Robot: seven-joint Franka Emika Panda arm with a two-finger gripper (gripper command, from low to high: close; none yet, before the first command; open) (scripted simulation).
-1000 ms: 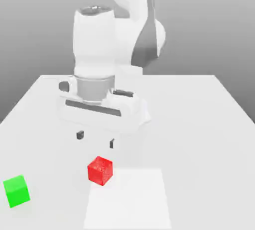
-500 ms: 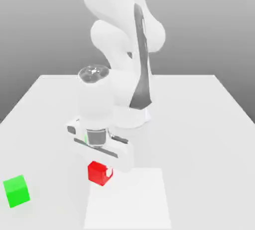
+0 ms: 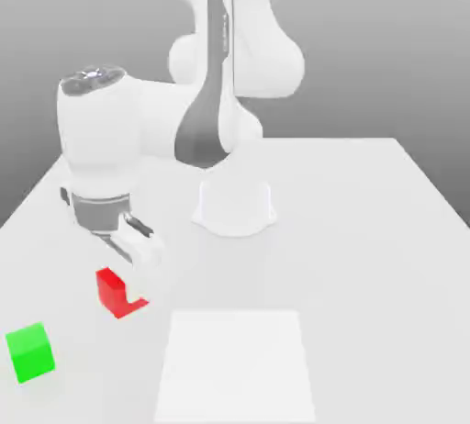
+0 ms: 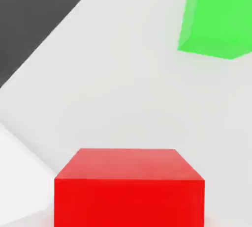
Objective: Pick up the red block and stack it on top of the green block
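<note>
The red block point(image 3: 116, 292) is a small bright red cube held at the tip of my gripper point(image 3: 129, 277), which is shut on it. It sits slightly tilted near the table's front, on the exterior view's left. The green block point(image 3: 30, 351) stands on the table at the front left corner, below and to the left of the red one and apart from it. In the hand view the red block point(image 4: 129, 189) is close up between the jaws, and the green block point(image 4: 220, 15) lies further off on the white table.
The arm's white round base point(image 3: 235, 207) stands mid-table behind the blocks. A lighter square patch point(image 3: 237, 365) marks the table's front centre. The table's left edge point(image 3: 27, 195) runs close by, with dark floor point(image 4: 34, 10) beyond it.
The gripper came down over the red block and shut on it. It then carried the block toward the exterior view's left, closer to the green block. The green block has not moved.
</note>
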